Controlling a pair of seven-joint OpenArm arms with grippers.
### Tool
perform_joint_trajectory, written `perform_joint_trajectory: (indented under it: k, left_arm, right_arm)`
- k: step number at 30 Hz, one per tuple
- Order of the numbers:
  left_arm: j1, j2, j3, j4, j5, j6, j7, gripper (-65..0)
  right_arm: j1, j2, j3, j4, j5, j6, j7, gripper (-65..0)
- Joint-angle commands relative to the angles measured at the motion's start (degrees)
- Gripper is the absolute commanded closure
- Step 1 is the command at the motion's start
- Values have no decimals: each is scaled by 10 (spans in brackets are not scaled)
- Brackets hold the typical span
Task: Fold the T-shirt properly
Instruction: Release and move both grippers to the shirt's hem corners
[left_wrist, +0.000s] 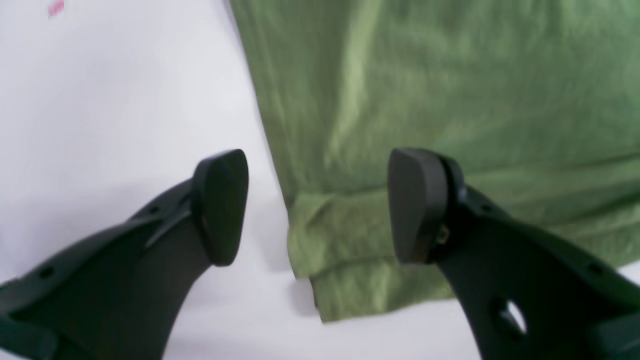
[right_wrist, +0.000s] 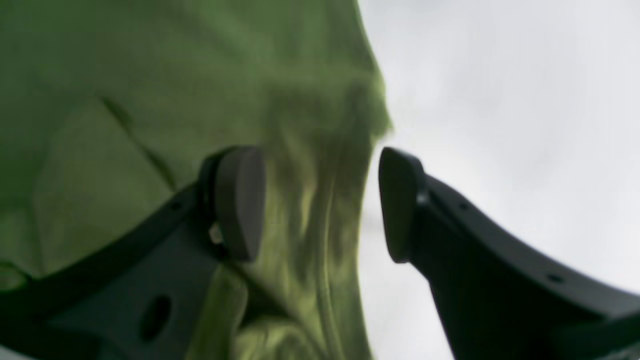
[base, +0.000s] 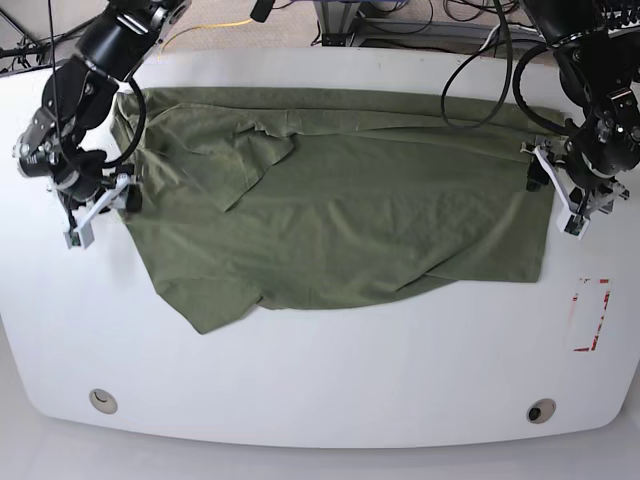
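Showing only in base view, T-shirt (base: 340, 215) spans table (base: 320, 380).

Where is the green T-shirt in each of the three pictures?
Left wrist: the T-shirt fills the upper right, its corner between the open left claw.
Right wrist: it fills the left side, its edge running between the open right claw.
Base: it is spread across the middle of the white table.
Shared landmark: the shirt's edge against the white table.

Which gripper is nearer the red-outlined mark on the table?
Left. The left gripper hovers open at the T-shirt's edge just above the red mark; the right gripper is across the table at the opposite edge.
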Motion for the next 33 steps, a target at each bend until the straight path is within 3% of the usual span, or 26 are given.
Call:
perform_joint_trajectory:
  k: [1,6,11,22,26,33]
  left_arm:
    - [-12,-9,-3,11,-2,1,-4,-408]
    - [-13,-9,-4,9,-2,1,-4,-408]
    - [-4,-10,-5,9,-2,1,-5,-408]
    - [6,-10,-5,10,-3,1,-5,-408]
    - [6,-10,-5,10,-3,1,-5,-408]
    - [2,-9,-5,10,-3,1,-5,-408]
  right_arm:
    - [69,34,-28,-72,11,4,32,-346]
    - [145,64,-61,-202,-4,4,116,-346]
    - [224,85,-116,-343,-68,4,233,-347]
    - [299,79,-121,-576,-206,4,434,-349]
    - [298,78,-120,-613,-215,4,467,-349]
    - [291,50,-121,-611,-220,4,467,-342]
